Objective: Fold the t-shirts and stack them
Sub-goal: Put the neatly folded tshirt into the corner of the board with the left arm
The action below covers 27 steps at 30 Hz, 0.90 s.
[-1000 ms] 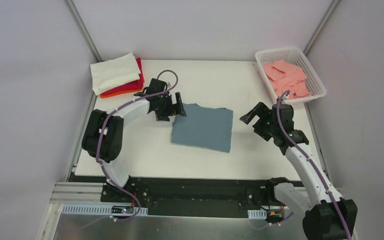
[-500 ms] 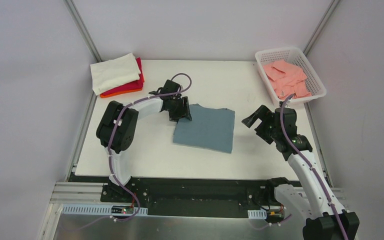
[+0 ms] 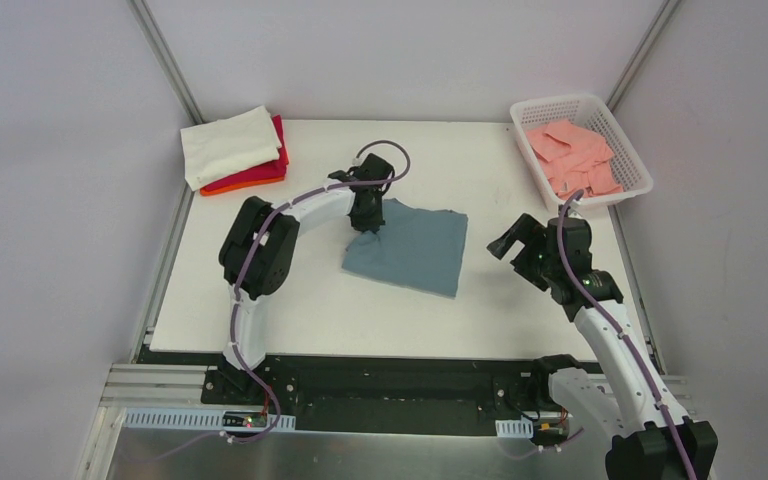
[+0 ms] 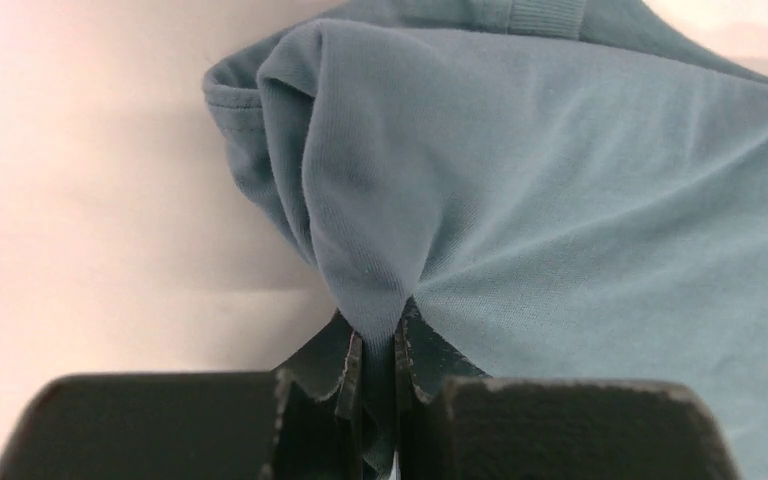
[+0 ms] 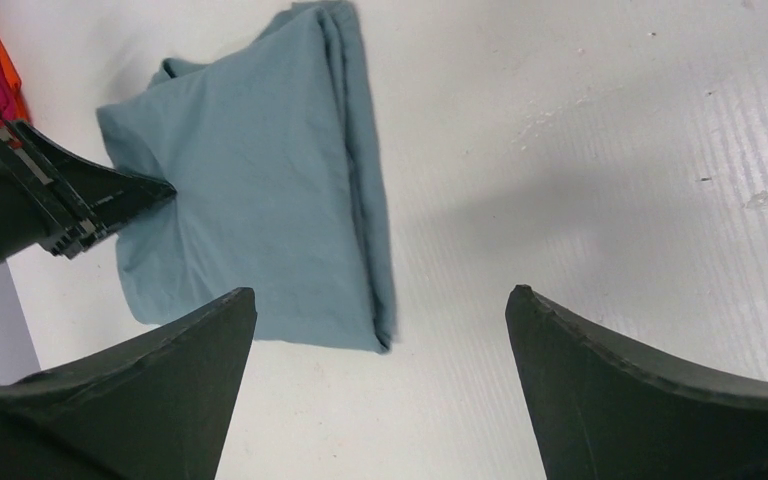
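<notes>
On the white table [image 3: 290,300], a folded slate blue-grey t-shirt [image 3: 410,255] lies mid-surface. Beyond it to the right, a white lattice basket [image 3: 628,148] holds salmon-pink shirts [image 3: 570,155]. Beyond it to the left, a cream-white shirt [image 3: 230,145] tops a red shirt [image 3: 265,172] and an orange shirt [image 3: 245,184]. The left gripper [image 3: 370,224] meets the t-shirt's far-left corner; the left wrist view shows it clamped on a raised peak of cloth. The right gripper [image 3: 507,240] hovers just right of the t-shirt, spread wide. Its own camera alone reveals the t-shirt's layered edge.
</notes>
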Available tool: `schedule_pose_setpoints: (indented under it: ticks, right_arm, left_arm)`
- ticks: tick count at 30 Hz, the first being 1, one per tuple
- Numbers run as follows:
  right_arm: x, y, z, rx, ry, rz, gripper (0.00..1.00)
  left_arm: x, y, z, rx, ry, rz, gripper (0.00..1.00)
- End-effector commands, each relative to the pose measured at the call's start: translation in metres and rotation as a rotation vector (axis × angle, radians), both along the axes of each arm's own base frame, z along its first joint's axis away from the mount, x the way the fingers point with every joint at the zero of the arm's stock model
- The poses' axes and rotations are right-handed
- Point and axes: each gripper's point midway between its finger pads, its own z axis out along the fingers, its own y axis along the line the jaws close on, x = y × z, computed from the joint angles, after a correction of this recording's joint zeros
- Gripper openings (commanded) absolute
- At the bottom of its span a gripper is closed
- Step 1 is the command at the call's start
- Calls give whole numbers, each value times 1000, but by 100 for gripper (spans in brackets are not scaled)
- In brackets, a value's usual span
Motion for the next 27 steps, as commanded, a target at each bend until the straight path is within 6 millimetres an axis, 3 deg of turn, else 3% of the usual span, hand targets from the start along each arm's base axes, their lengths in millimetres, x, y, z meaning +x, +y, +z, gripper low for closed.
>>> schedule_pose_setpoints:
  ticks: [1,7,12,17,19,23,27]
  right_arm:
    - [4,-7,-1,-41,-26,-2,100]
    - [6,-21,-7,-107,-29,-47,100]
    - [12,-20,-10,-107,-50,-48,100]
    - [16,-20,-15,-111,-44,-51,100]
    - [18,-21,-18,-119,-41,-56,100]
    - [21,-21,-22,-122,-27,-53,100]
    - [23,-22,-27,-130,-11,-57,100]
  left_arm:
    - [49,70,28,338,-147,86,0]
    - [115,112,91,486,-293,37,0]
    - [160,167,133,628,-350,4,0]
    - [193,216,177,710,-415,19,0]
    - [206,234,205,727,-470,51,0]
    - [225,256,245,766,-572,66,0]
    - [233,269,272,783,-647,75,0]
